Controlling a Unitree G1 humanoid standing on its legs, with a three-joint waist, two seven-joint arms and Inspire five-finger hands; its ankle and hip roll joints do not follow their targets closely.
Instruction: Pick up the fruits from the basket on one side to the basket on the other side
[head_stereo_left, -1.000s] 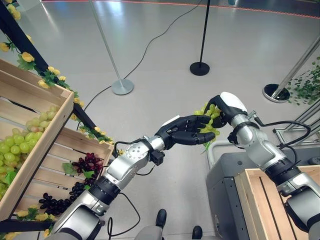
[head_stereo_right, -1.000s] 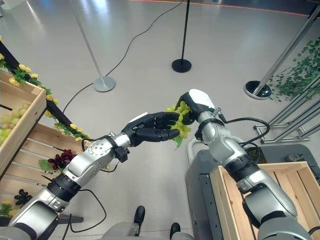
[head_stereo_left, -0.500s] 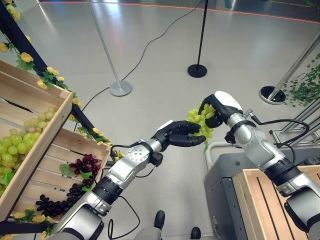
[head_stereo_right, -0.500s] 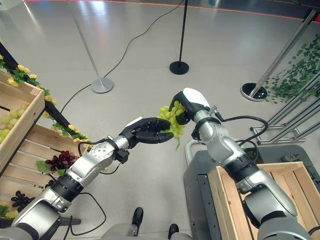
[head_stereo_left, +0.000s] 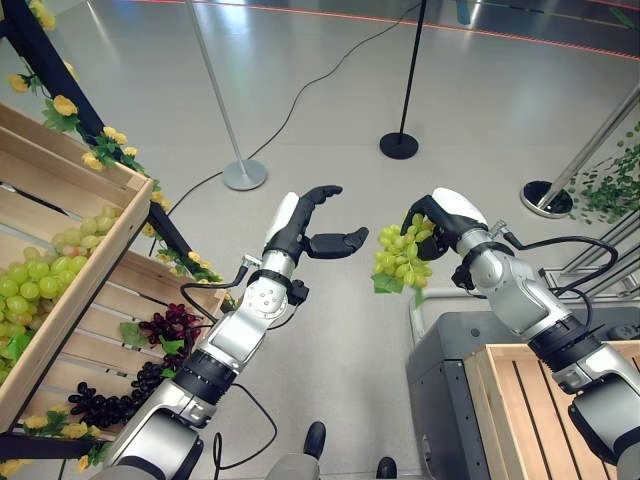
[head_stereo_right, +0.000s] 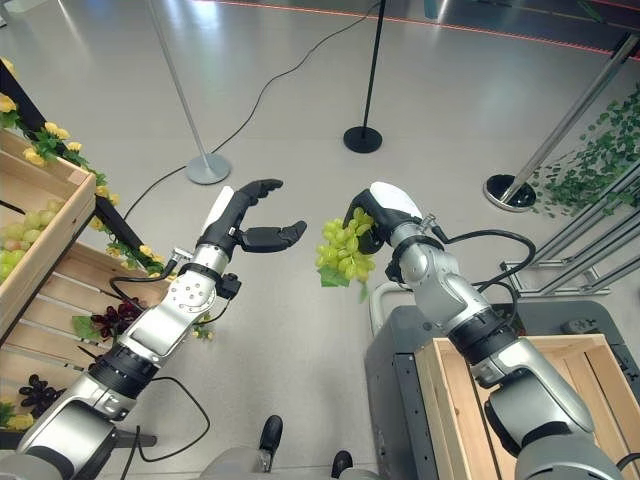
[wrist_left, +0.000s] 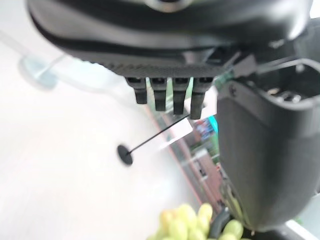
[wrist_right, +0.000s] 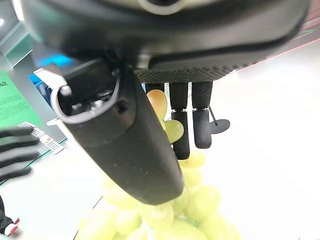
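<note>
Right hand (head_stereo_right: 372, 222) holds one bunch of pale green grapes with a green leaf (head_stereo_right: 343, 251) in mid-air above the grey floor (head_stereo_right: 300, 90); left hand (head_stereo_right: 243, 222) is empty.

The right hand's fingers and thumb are curled round the top of the bunch, which hangs below them (its wrist view shows the grapes pressed between thumb and fingers). The left hand is spread, fingers loosely extended and thumb apart, near the bunch but not touching it. At the robot's left, two slatted wooden crates trimmed with yellow flowers: the upper crate (head_stereo_left: 75, 215) holds more green grapes (head_stereo_left: 30, 290), the lower crate (head_stereo_left: 125, 320) holds dark red and black grape bunches (head_stereo_left: 170, 330). At lower right, a third slatted wooden crate (head_stereo_right: 540, 400) sits on a grey cart (head_stereo_right: 400, 380). Three stanchion posts with round bases, two silver (head_stereo_left: 243, 172) and one black (head_stereo_left: 400, 143), stand on the floor beyond.
</note>
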